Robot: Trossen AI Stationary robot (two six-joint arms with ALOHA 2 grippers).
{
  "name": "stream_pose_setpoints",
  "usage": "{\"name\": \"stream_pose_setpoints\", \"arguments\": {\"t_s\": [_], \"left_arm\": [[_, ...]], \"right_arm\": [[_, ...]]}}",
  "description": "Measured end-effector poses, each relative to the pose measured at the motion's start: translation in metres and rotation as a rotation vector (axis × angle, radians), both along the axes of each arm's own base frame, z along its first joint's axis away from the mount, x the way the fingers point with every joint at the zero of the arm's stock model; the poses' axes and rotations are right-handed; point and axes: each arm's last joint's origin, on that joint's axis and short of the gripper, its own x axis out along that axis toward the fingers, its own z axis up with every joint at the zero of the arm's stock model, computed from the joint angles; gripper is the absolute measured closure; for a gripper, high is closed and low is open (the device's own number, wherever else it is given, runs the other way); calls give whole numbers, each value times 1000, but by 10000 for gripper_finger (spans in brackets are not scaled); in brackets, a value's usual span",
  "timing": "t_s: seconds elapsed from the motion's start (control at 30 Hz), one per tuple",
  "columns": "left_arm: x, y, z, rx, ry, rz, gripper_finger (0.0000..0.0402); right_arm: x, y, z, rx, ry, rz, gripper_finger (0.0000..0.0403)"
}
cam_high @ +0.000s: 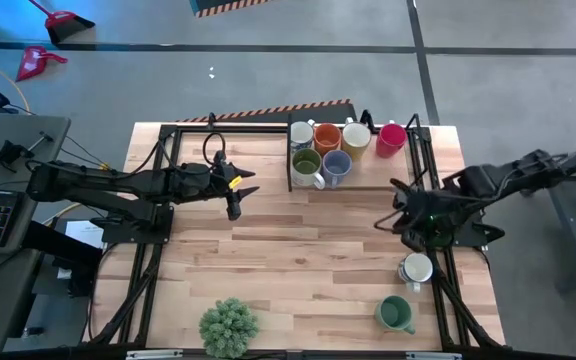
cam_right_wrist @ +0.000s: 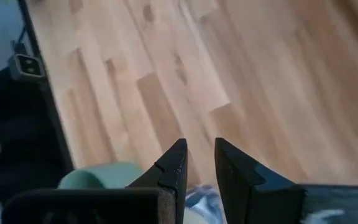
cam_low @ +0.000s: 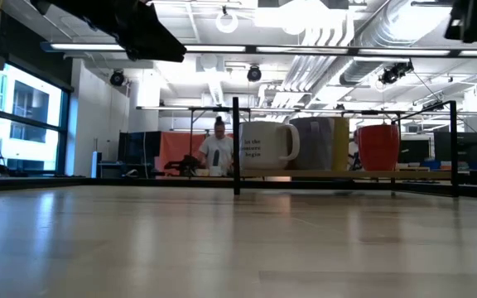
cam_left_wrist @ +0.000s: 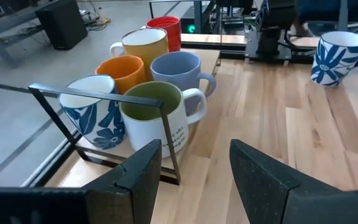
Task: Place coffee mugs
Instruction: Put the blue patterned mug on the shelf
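Six coffee mugs (cam_high: 343,148) stand in two rows on a wooden tray (cam_high: 368,182) at the table's far edge: white with an olive inside (cam_left_wrist: 160,118), blue-grey (cam_left_wrist: 179,71), orange (cam_left_wrist: 122,71), blue-flowered (cam_left_wrist: 95,109), cream (cam_left_wrist: 143,46), red (cam_left_wrist: 166,28). A blue-flowered mug (cam_high: 417,268) and a green mug (cam_high: 395,314) stand upright on the table at the near right. My left gripper (cam_high: 243,195) hovers open left of the tray, pointing at it (cam_left_wrist: 194,149). My right gripper (cam_high: 398,215) tilts downward above the table, far of the two loose mugs, narrowly open on nothing (cam_right_wrist: 201,146).
A black wire frame (cam_left_wrist: 104,93) rims the tray. A bushy potted plant (cam_high: 228,326) stands at the near edge. Black rails (cam_high: 153,250) run along both side edges of the table. Bare wood lies in the middle (cam_high: 298,250).
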Motion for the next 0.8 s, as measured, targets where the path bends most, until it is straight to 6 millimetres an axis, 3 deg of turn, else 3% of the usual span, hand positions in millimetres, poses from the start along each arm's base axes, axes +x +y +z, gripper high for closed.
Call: {"name": "stream_pose_setpoints", "arguments": {"t_s": [0.33, 0.8], "left_arm": [[0, -1, 0, -39, -10, -6, 222], [0, -1, 0, -31, -8, -11, 222]], "right_arm": [[-12, 45, -36, 23, 174, -50, 345], [-29, 68, -38, 106, 247, -68, 345]]}}
